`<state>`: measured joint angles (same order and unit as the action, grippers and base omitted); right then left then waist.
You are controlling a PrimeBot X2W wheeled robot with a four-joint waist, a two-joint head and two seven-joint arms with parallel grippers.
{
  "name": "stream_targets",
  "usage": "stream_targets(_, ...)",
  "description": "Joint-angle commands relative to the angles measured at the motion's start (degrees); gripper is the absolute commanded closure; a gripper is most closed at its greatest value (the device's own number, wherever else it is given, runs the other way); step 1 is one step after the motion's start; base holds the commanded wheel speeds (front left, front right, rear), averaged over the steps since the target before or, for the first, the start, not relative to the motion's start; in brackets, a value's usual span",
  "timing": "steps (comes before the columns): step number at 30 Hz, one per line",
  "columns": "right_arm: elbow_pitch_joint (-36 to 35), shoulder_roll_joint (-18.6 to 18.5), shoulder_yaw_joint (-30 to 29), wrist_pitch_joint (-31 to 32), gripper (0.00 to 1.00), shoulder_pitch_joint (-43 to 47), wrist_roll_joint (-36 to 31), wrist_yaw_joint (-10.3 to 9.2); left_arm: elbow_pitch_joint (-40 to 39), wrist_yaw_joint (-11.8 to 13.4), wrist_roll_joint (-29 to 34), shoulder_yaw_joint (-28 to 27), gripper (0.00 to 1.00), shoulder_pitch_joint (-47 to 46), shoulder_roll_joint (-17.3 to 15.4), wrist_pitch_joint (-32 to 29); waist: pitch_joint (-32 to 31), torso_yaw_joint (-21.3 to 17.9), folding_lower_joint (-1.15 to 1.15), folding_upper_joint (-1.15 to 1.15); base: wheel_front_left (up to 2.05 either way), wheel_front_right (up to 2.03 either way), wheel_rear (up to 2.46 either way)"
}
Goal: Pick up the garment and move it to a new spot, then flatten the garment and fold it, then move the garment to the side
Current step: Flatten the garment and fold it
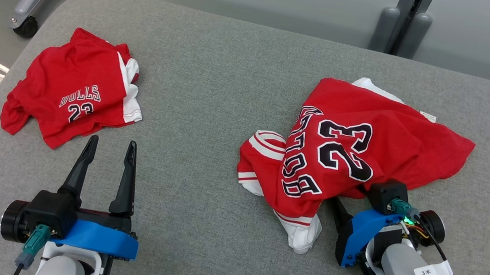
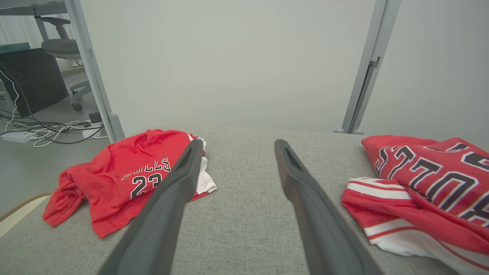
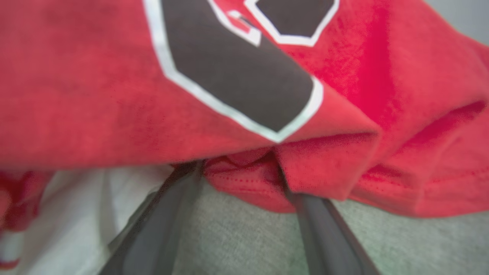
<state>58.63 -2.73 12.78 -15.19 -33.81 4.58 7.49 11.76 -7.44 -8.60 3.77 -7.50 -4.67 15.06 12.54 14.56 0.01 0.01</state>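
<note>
Red jersey (image 1: 365,137) lay crumpled toward the right edge of the grey padded surface (image 1: 214,83). The right gripper (image 3: 240,179) stood spread open, both fingers tucked under its near hem. The left gripper (image 1: 113,143) gaped empty just beside a smaller red shirt (image 1: 73,88) near the left edge.

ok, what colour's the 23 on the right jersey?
The 23 is black, outlined white, on red; head view shows it best.

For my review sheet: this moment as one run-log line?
phase: pre-grasp | right gripper: open, tips under large jersey hem | left gripper: open, empty, over grey cushion | small red garment: at left, untouched
</note>
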Motion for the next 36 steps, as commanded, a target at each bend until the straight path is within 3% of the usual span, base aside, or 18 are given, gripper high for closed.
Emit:
stream_targets(1, 1.0, -0.3, 0.2, 0.1, 0.8, -0.7, -0.1, 0.01, 0.1, -0.1, -0.1, -0.1, 0.0, -0.9, 0.2, 0.2, 0.1, 0.0, -0.01, -0.01, 0.0, 0.0, 0.0)
stream_targets(2, 1.4, -0.3, 0.4, 0.1, 1.0, -1.0, 0.1, 0.01, 0.1, -0.1, -0.2, -0.2, 0.0, -1.0, 0.2, 0.2, 0.1, 0.0, -0.01, -0.01, 0.0, 0.0, 0.0)
stream_targets(10, -3.9, -0.4, 0.2, 0.0, 1.0, 2.7, -0.2, 0.01, 0.4, -0.1, -0.1, -0.7, 0.0, 0.6, 0.2, 0.2, -2.5, -3.9, -0.01, -0.01, 0.0, 0.0, 0.0)
stream_targets(23, -24.4, -5.2, -5.7, 0.0, 1.0, 18.5, -0.4, 0.01, -0.2, -0.1, 0.6, -1.3, 0.0, 3.7, -0.2, 0.2, -6.6, -14.6, -0.01, -0.01, 0.0, 0.0, 0.0)
stream_targets(35, -34.2, -9.6, -14.7, 0.1, 1.0, 27.0, 0.0, 0.01, -0.4, -0.1, 0.3, -1.9, 0.0, 3.5, -0.6, 0.2, -5.6, -16.9, -0.01, -0.01, 0.0, 0.0, 0.0)
stream_targets(36, -34.2, -9.6, -14.8, 0.1, 0.69, 27.2, 0.0, 0.01, -0.3, -0.1, 0.2, -1.9, 0.0, 3.4, -0.6, 0.2, -5.7, -16.8, -0.01, -0.01, 0.0, 0.0, 0.0)
